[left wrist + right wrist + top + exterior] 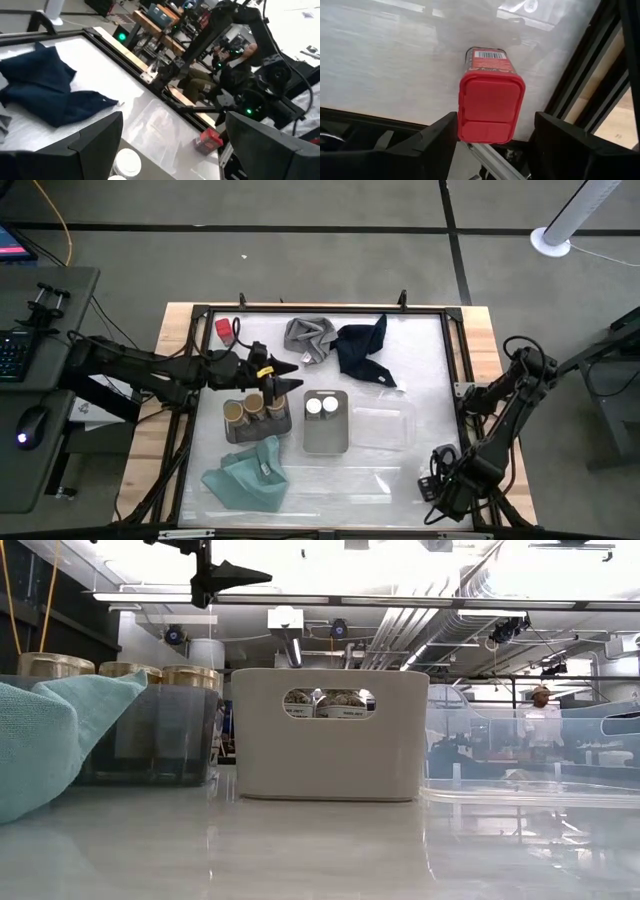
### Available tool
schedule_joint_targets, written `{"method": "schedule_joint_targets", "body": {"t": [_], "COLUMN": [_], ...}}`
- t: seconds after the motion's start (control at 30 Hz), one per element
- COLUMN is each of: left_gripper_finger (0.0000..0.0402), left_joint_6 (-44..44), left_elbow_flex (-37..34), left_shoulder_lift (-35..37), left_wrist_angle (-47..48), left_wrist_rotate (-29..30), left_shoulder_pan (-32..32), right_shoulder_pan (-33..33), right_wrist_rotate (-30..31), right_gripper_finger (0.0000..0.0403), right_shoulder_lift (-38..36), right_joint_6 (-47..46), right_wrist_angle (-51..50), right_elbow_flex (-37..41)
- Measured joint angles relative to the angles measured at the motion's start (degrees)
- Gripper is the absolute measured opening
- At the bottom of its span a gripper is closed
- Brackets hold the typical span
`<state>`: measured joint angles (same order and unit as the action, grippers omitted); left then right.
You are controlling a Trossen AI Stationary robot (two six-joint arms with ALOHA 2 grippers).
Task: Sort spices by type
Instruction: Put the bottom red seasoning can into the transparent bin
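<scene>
Three tan-topped jars (250,408) stand in a dark tray (150,740). Two white-topped jars (321,406) stand in a grey tray (325,735). One red squarish jar (224,328) rests at the table's far left corner. The other red jar (490,105) is at the near right corner by the rail, its lid facing the right wrist camera. My right gripper (495,120) is open with a finger on either side of that lid; a gap shows on one side. My left gripper (290,377) is open and empty, high above the two trays.
A clear tray (385,425) sits right of the grey tray. A grey cloth (310,338) and a navy cloth (365,350) lie toward the far edge, and a teal cloth (245,478) lies near the dark tray. A black rail (455,380) frames the table.
</scene>
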<state>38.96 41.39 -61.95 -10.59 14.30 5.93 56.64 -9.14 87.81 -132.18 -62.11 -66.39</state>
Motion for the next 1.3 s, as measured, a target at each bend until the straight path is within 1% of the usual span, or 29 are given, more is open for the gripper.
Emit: {"method": "schedule_joint_targets", "body": {"t": [0.13, 0.27, 0.4, 0.6, 0.67, 0.77, 0.8, 0.93, 1.0, 1.07, 1.17, 1.23, 1.3], "left_gripper_finger": [0.0337, 0.0337, 0.0337, 0.0337, 0.0337, 0.0337, 0.0337, 0.0337, 0.0337, 0.0337, 0.0337, 0.0337, 0.0337], "left_joint_6": [0.0, 0.05, 1.33, 1.44, 1.48, 1.51, 1.51, 1.49, 1.46, 1.46, 1.46, 1.51, 2.0], "left_elbow_flex": [0.0, 0.0, 0.0, 0.0, 0.0, 0.0, 0.0, 0.0, 0.0, 0.0, 0.0, 0.0, 0.0], "left_shoulder_lift": [0.02, 0.02, 0.02, 0.02, 0.02, 0.02, 0.02, 0.02, 0.02, 0.02, 0.02, 0.02, 0.02], "left_wrist_angle": [0.02, 0.09, 0.13, 0.26, 0.24, 0.22, 0.24, 0.22, 0.23, 0.2, 0.13, 0.09, -0.01], "left_wrist_rotate": [-0.93, -0.93, -1.91, -1.98, -1.98, -1.98, -1.96, -1.96, -1.96, -1.89, -1.76, -1.76, -1.76], "left_shoulder_pan": [0.02, 0.02, 0.02, 0.02, 0.02, 0.02, 0.02, 0.02, 0.02, 0.02, 0.02, 0.02, 0.02], "right_shoulder_pan": [0.0, -0.02, -0.17, -0.79, -0.94, -1.22, -1.47, -2.97, -4.68, -7.32, -12.75, -17.44, -22.79], "right_wrist_rotate": [-1.32, -1.4, -0.88, -0.08, 0.31, 0.15, 0.05, 0.28, 1.66, 5.1, 13.34, 17.77, 20.58], "right_gripper_finger": [0.0261, 0.0261, 0.0261, 0.026, 0.0251, 0.0213, 0.0207, 0.0207, 0.0207, 0.0207, 0.0207, 0.0207, 0.0207], "right_shoulder_lift": [0.02, -0.1, 0.06, 0.05, 0.06, -0.06, -0.2, -0.91, -1.22, -1.29, -1.31, -1.33, -1.33], "right_joint_6": [-0.6, -0.95, -0.91, 1.14, 3.21, 6.62, 7.87, 12.33, 15.01, 19.27, 26.92, 33.41, 40.72], "right_wrist_angle": [1.74, 10.6, 15.08, 16.36, 16.12, 14.74, 13.72, 6.22, 1.9, -2.06, -5.94, -6.88, -7.16], "right_elbow_flex": [1.91, 6.57, 10.11, 12.5, 12.43, 9.5, 8.19, 2.04, -1.14, -4.51, -9.23, -11.83, -13.59]}}
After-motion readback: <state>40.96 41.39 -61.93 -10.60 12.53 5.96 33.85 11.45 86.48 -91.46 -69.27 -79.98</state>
